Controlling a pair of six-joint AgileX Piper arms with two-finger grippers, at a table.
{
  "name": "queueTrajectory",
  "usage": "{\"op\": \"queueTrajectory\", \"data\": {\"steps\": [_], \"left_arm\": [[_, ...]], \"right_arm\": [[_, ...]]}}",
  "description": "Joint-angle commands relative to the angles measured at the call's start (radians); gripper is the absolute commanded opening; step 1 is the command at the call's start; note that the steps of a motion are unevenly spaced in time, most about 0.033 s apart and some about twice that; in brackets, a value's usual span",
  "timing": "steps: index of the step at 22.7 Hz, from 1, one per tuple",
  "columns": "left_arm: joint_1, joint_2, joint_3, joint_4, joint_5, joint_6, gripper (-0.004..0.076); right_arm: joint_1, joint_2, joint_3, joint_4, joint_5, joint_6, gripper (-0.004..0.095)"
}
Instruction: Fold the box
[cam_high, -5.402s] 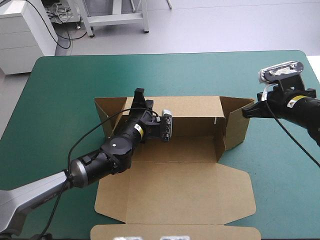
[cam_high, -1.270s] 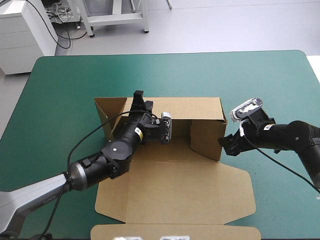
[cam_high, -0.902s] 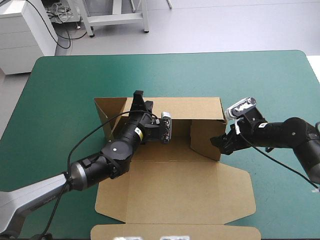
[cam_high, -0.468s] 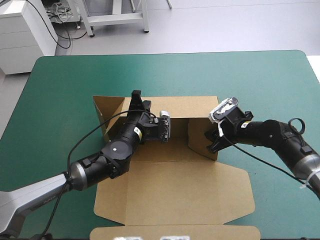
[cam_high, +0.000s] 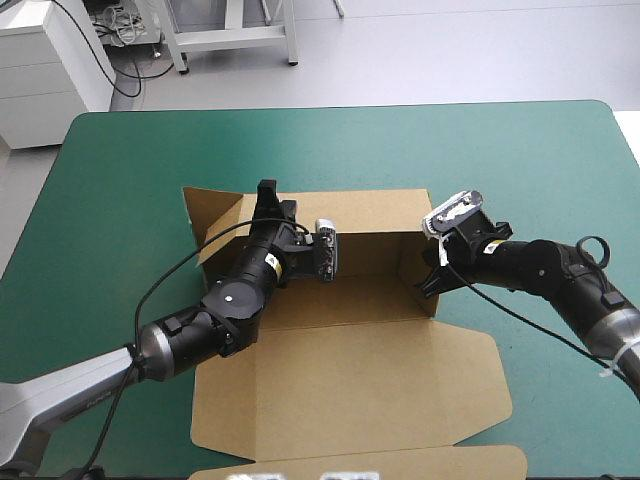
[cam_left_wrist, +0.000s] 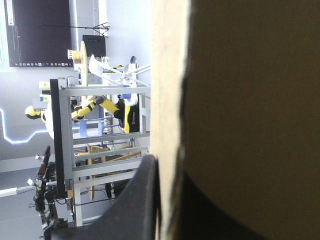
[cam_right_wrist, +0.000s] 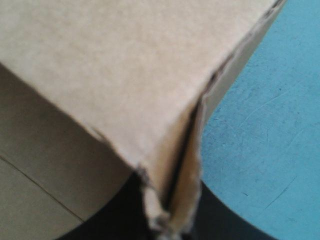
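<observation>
Honestly, spotted the cut brown cardboard box (cam_high: 350, 380) mid-table, far wall up. Pinched at 10 o'clock by the left black-finned gripper (cam_high: 266, 192), at 3 by the right gripper (cam_high: 432, 282). Could've buckled the side wall if shoved unevenly.

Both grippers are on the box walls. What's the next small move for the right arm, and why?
Probably push the right gripper inward, pressing the right wall's two layers together: its wrist view shows a dark gap between them at the box corner, and the left gripper holds the back wall upright.
</observation>
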Motion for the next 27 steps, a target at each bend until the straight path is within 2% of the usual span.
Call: {"op": "queueTrajectory", "data": {"steps": [1,5,8,9,10,11,12,13,15,16,18,21,23,24,27], "left_arm": [[-0.001,-0.017,-0.002,-0.051,-0.044,-0.063,-0.0008],[-0.001,-0.019,-0.004,-0.043,-0.077,-0.079,0.0015],[-0.001,-0.019,-0.011,-0.043,-0.083,-0.086,0.0073],[-0.001,-0.019,-0.028,-0.05,-0.098,-0.088,0.0139],[-0.001,-0.019,-0.038,-0.05,-0.109,-0.091,0.017],[-0.003,-0.019,-0.07,-0.05,-0.129,-0.116,0.0256],[-0.004,-0.019,-0.089,-0.05,-0.136,-0.132,0.0305],[-0.014,-0.019,-0.126,-0.05,-0.143,-0.16,0.04],[-0.034,-0.019,-0.164,-0.048,-0.151,-0.167,0.0488],[-0.045,-0.019,-0.178,-0.046,-0.151,-0.167,0.0501],[-0.065,-0.019,-0.193,-0.048,-0.151,-0.167,0.0501],[-0.098,-0.019,-0.195,-0.049,-0.136,-0.167,0.0477],[-0.133,-0.02,-0.195,-0.049,-0.109,-0.167,0.0363],[-0.152,-0.022,-0.195,-0.049,-0.09,-0.162,0.0271],[-0.188,-0.031,-0.195,-0.049,-0.083,-0.155,0.014]], "right_arm": [[0.01,-0.024,-0.028,0.035,-0.019,-0.029,-0.0017],[0.01,-0.024,-0.03,-0.032,-0.092,0.081,0.0],[0.01,-0.024,-0.03,-0.136,-0.141,0.172,0.0],[0.01,-0.024,-0.032,-0.218,-0.163,0.249,0.0],[0.01,-0.024,-0.034,-0.249,-0.171,0.286,0.0],[0.01,-0.024,-0.034,-0.317,-0.181,0.35,0.0],[0.01,-0.024,-0.034,-0.341,-0.184,0.373,-0.0001],[0.01,-0.024,-0.034,-0.387,-0.188,0.424,-0.0001],[0.01,-0.024,-0.034,-0.468,-0.211,0.515,0.0],[0.01,-0.024,-0.034,-0.52,-0.23,0.59,0.0],[0.007,-0.024,-0.036,-0.616,-0.248,0.703,-0.0001],[0.007,-0.024,-0.04,-0.693,-0.242,0.797,-0.0002],[0.007,-0.024,-0.04,-0.693,-0.242,0.82,-0.0002],[0.007,-0.024,-0.04,-0.691,-0.244,0.82,-0.0002],[0.007,-0.024,-0.04,-0.691,-0.24,0.822,-0.0002]]}}
